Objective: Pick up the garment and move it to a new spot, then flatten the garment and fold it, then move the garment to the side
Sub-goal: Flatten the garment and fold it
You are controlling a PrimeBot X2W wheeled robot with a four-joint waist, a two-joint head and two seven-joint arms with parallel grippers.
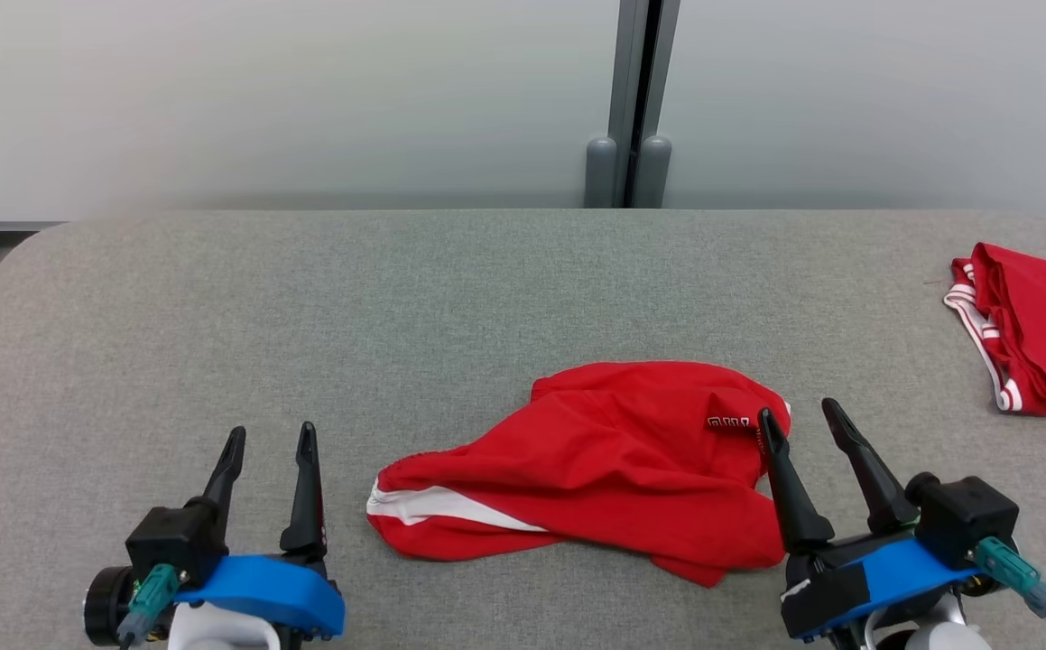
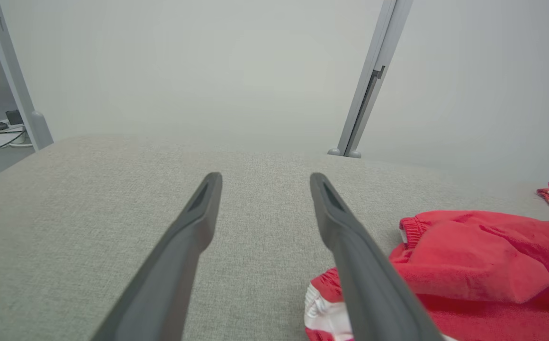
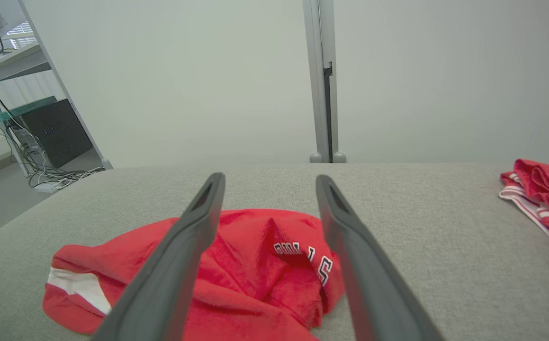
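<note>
Both grippers sit low at the near edge, holding nothing. Left gripper (image 1: 271,430): fingers apart over bare table (image 1: 216,307), just left of the garment (image 1: 613,460). Right gripper (image 1: 798,411): fingers apart too, inner finger overlapping the garment's right end. The garment is a crumpled red heap with a white stripe, near-centre, between the two grippers. Step in hand, as I read it, is the first pick. Suggest the right gripper drops onto the raised ridge by the lettering, which its wrist view shows between the fingers, and pinches there rather than scraping a flat patch. The left can take the striped end so the cloth lifts spread out, not bunched. Unknowns: can't tell if the right fingertip touches cloth or hovers above it. The lettering is half folded under and unreadable, and how many layers a pinch would catch isn't visible. Far right, well apart, a second red garment (image 1: 1041,334) is cut off by the frame edge. Behind the table, a grey post (image 1: 635,99) stands against a plain wall.
</note>
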